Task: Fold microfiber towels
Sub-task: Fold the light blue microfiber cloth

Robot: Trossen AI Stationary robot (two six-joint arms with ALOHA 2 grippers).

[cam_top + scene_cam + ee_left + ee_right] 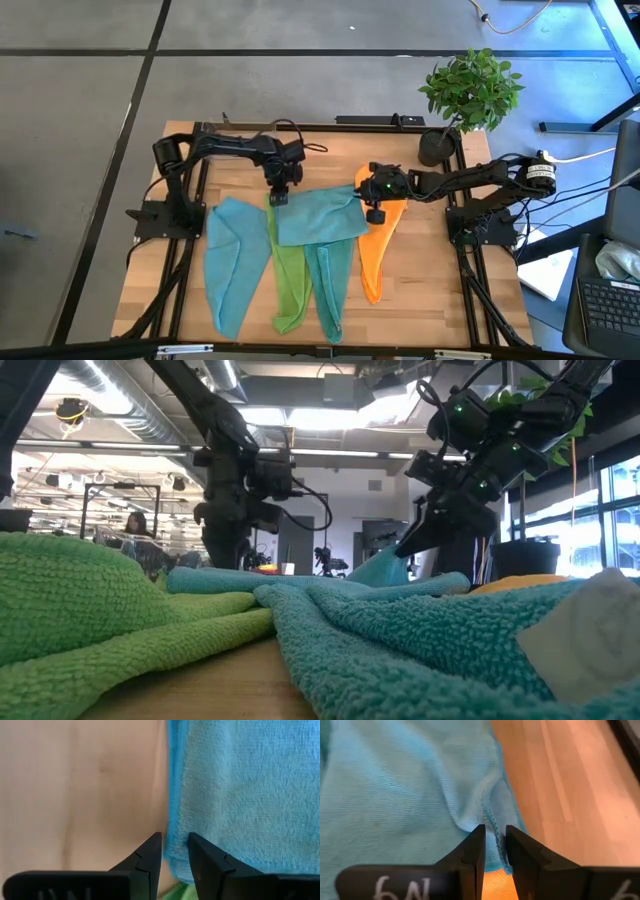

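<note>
While five towels lay across the wooden table (430,280), the left gripper (174,851) pinched one far corner of the upper light blue towel (318,218) and the right gripper (495,845) pinched the other, above the lime green towel (289,285), teal towel (335,285) and orange towel (376,250).

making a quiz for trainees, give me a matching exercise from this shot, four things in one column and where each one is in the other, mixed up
Things
1. left tool
2. right tool
3. orange towel
4. lime green towel

Places
A. between two bluish towels, running toward the table's near edge
B. pinching the spread light blue towel's corner on the plant's side
C. pinching that same towel's opposite corner
D. partly under that towel, the rightmost cloth seen from above

Pairs: 1-C, 2-B, 3-D, 4-A
</note>
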